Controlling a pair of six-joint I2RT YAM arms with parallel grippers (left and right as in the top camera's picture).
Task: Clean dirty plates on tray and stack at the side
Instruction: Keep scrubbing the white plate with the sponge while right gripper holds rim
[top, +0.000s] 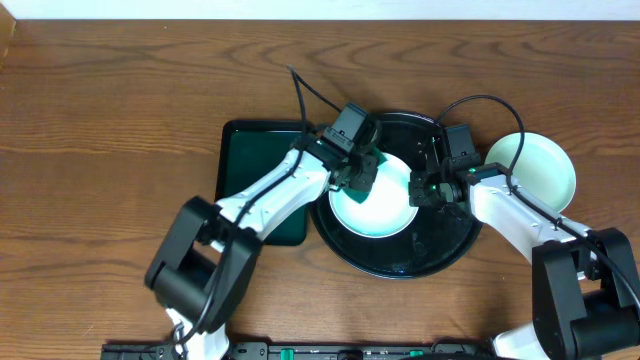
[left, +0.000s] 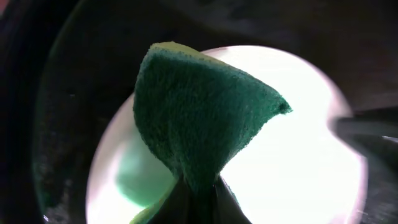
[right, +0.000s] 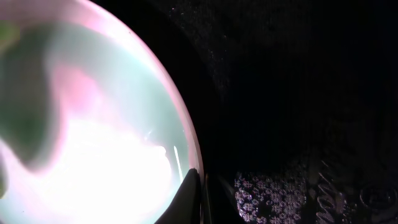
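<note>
Left gripper (top: 360, 172) clamps the sponge (left: 199, 118) over the plate (top: 385, 212) on the tray (top: 440, 250). Right gripper (top: 424, 190) pinches its right rim.

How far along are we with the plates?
Done, it seems: one side plate sits on the table right of the tray. In hand: the left gripper holds the sponge over the tray plate while the right gripper pinches its rim. Left: finish wiping, then stack it aside.
</note>
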